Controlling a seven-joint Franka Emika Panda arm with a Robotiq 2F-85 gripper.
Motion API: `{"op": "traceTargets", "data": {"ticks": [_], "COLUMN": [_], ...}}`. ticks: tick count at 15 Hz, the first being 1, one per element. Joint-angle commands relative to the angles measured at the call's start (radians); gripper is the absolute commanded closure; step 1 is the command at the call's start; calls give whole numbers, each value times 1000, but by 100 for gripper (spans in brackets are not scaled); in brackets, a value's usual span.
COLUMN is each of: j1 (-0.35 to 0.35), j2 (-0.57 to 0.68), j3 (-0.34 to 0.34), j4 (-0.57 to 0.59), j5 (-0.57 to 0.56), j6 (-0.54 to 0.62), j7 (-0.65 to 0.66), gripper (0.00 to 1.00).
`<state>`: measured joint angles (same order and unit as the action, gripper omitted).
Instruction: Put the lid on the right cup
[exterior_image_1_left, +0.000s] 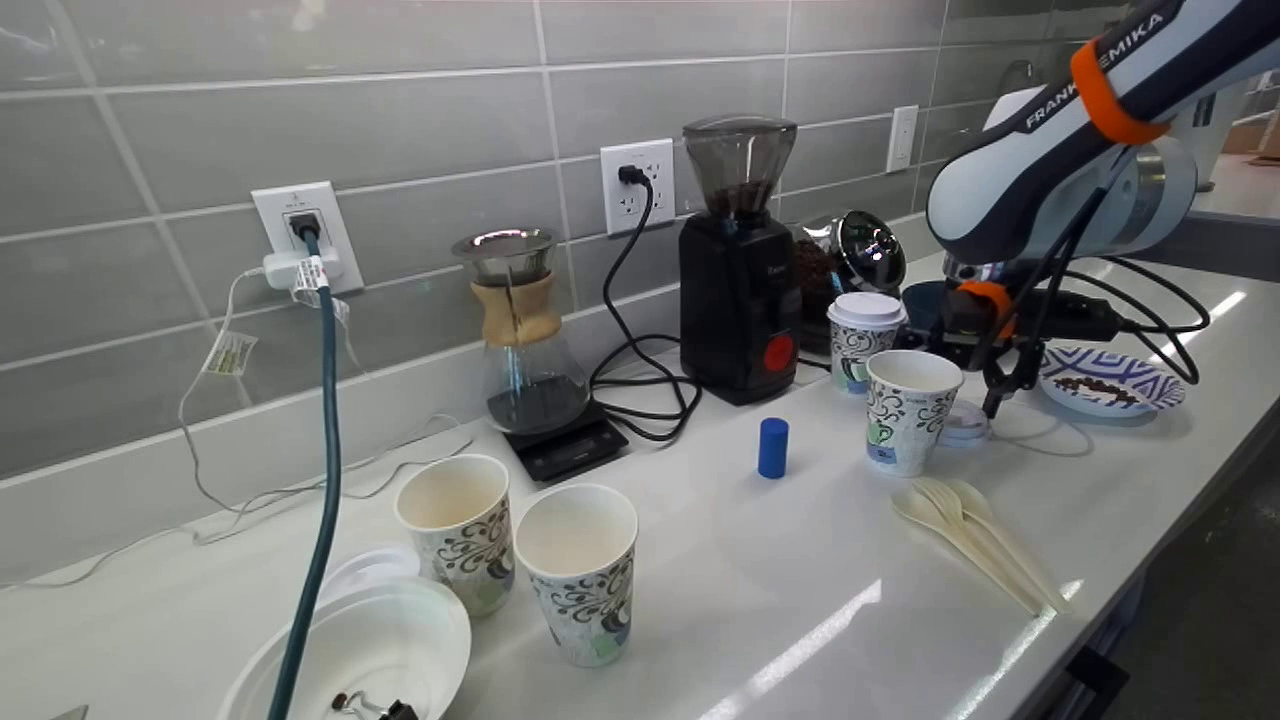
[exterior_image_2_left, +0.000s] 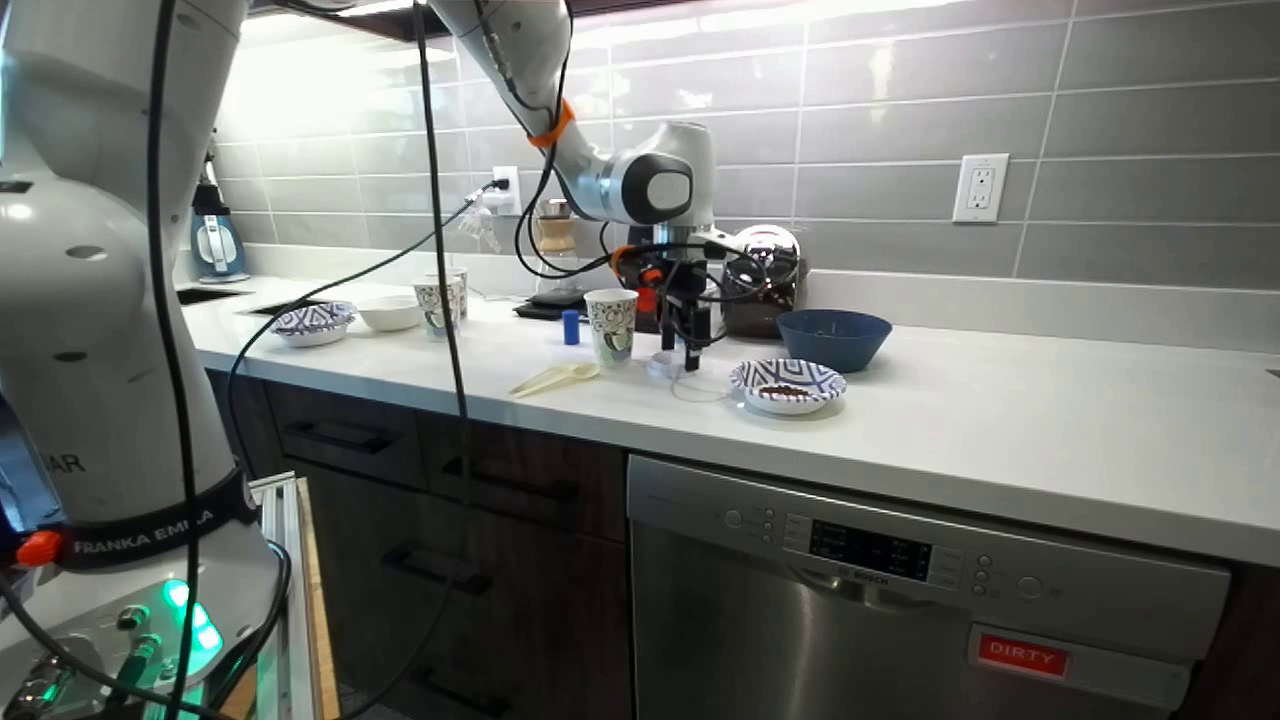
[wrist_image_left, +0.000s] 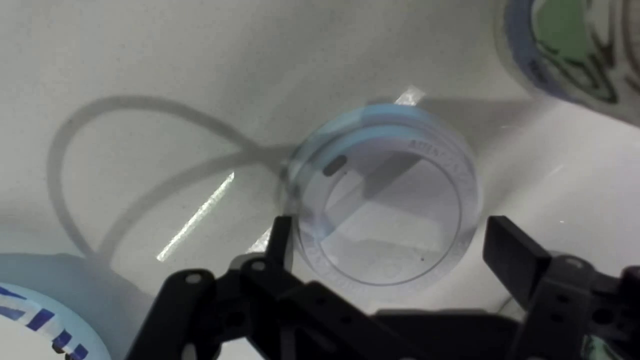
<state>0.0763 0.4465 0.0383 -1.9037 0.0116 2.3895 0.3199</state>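
The lid (wrist_image_left: 385, 210), round and white, lies flat on the counter. It also shows in both exterior views (exterior_image_1_left: 964, 425) (exterior_image_2_left: 661, 366). The right cup (exterior_image_1_left: 910, 415), white paper with blue and green print, stands upright and uncovered beside the lid; it also shows in an exterior view (exterior_image_2_left: 612, 328) and partly at the wrist view's top right (wrist_image_left: 585, 55). My gripper (wrist_image_left: 391, 232) is open and points down, low over the counter; it also shows in an exterior view (exterior_image_2_left: 680, 354). Its fingers stand at either side of the lid, the left one very close to the lid's edge.
A lidded cup (exterior_image_1_left: 866, 345) stands behind the right cup, near the grinder (exterior_image_1_left: 740, 300). A patterned bowl with beans (exterior_image_2_left: 788, 387) and a blue bowl (exterior_image_2_left: 834, 340) lie past the gripper. Cream-coloured utensils (exterior_image_1_left: 975, 540) and a blue cylinder (exterior_image_1_left: 773, 448) lie near the cup.
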Motion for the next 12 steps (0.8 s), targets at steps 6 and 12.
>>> {"op": "traceTargets", "data": {"ticks": [6, 12], "j1": [29, 22], "j2": [10, -14], "j3": [-29, -29], "j4": [23, 15], "j5": [-2, 10], "j6": [-7, -14], "j7": [28, 20], "gripper": [35, 41]}}
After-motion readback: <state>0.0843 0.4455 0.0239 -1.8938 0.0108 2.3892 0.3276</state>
